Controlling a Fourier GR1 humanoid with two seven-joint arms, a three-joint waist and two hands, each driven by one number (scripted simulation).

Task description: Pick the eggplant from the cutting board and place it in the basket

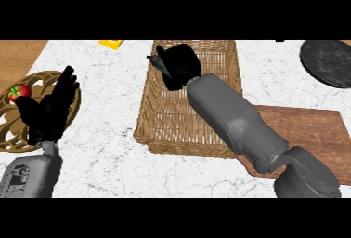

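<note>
Two hands in view. Right hand point(179, 62) over basket point(156, 124), upper centre, fingers curled round dark eggplant point(159, 64). Placing step under way; next: lower, uncurl fingers. Left hand point(51, 110) resting open, left of frame, fingers up. Cutting board point(308, 130) lower right.

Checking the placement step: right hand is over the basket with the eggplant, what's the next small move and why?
Probably lower a little and open the fingers. The right hand is curled round the dark eggplant, already above the wicker basket, and the cutting board lies behind the arm. How high the hand is above the basket floor cannot be told. The left hand rests open over the trivet.
</note>
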